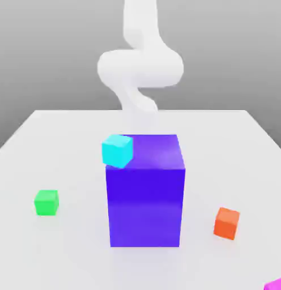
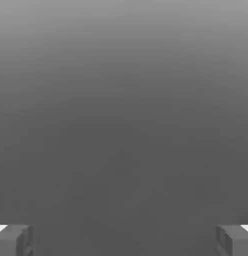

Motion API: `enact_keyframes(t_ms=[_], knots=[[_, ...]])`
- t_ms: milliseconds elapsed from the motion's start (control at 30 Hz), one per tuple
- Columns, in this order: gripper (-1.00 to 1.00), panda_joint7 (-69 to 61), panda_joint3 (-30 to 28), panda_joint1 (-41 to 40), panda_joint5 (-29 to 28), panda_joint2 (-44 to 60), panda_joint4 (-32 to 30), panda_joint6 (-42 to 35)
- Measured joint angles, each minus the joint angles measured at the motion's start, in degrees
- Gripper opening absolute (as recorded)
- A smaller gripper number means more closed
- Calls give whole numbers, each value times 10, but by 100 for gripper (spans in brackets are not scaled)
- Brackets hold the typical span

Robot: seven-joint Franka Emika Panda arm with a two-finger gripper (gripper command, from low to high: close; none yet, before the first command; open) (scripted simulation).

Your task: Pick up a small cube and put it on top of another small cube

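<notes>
With its jaws spread and nothing between them, the gripper (image 2: 124, 240) has yet to fetch the pink cube (image 1: 277, 284) at the counter's (image 1: 63, 141) near edge for stacking on the green cube (image 1: 46, 202).

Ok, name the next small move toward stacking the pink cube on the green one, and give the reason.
Probably swing the open gripper toward the magenta cube at the table's near edge on the exterior view's right. The fingers hold nothing, and the green cube sits bare, far across.
</notes>
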Motion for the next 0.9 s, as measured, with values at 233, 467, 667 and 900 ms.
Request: enact_keyframes(t_ms=[233, 467, 667, 900], knots=[[0, 42, 64, -13, -46, 148, 28, 22], [0, 90, 112, -10, -101, 294, 55, 42], [0, 127, 133, 17, -142, 419, 79, 60], [0, 152, 144, 48, -163, 558, 104, 87]])
